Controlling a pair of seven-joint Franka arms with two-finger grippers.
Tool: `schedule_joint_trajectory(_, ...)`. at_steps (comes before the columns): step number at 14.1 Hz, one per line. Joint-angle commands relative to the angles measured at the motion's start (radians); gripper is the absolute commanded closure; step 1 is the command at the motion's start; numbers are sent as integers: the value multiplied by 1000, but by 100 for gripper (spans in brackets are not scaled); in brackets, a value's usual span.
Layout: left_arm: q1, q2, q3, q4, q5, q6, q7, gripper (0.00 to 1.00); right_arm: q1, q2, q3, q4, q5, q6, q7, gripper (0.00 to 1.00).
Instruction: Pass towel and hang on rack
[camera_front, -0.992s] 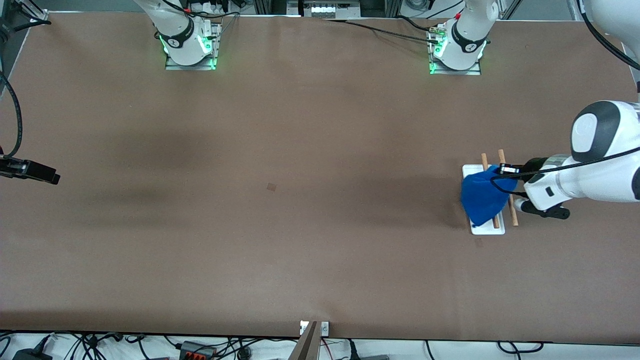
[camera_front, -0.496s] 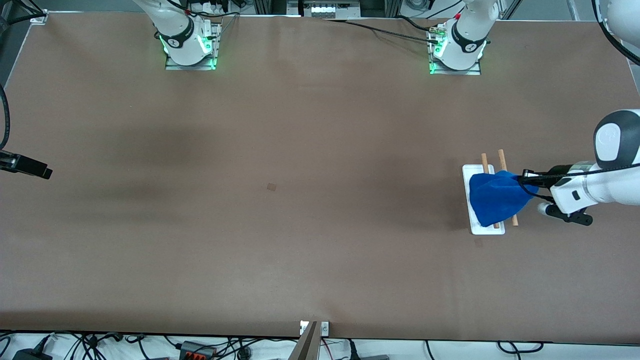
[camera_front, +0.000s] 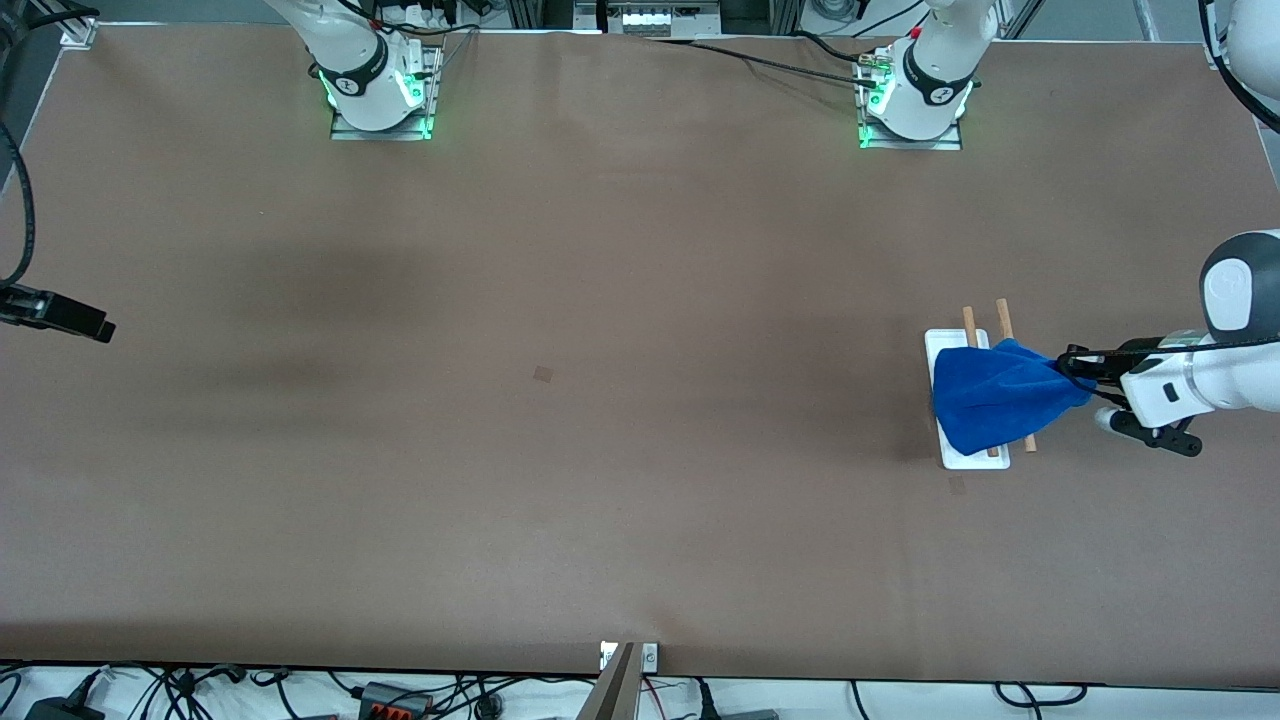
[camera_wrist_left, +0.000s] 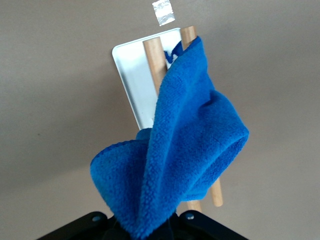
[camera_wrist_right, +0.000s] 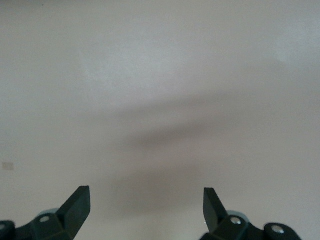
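Fuzzy blue towel (camera_front: 1000, 400) draped over two round wooden rods of the rack (camera_front: 948, 345) with flat white base, toward the left arm's end. Left gripper (camera_front: 1078, 372) pinched on one towel corner. Right gripper (camera_wrist_right: 146, 200) spread wide, over bare brown table (camera_front: 560, 450).

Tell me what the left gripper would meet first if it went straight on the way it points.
Shut on the blue towel, the left gripper points at the rack; likely its wooden rods come first, though depth is unclear.
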Motion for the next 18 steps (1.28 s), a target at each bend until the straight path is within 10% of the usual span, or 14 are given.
schedule_joint_trajectory(1, 17, 4, -11, -10, 21, 31, 31, 100, 53, -48, -73, -59, 39, 16, -66, 0)
schedule_joint_trajectory(2, 19, 6, -11, -10, 21, 34, 33, 99, 58, -80, -74, -106, 39, 28, -66, 0)
schedule_joint_trajectory(6, 17, 7, -11, -8, 19, 33, 31, 43, 53, -223, -72, -345, 30, 168, -74, 0)
schedule_joint_trajectory(18, -1, -49, -49, 65, 13, -102, -28, 21, 56, -289, -67, -374, 30, 61, -63, 0)
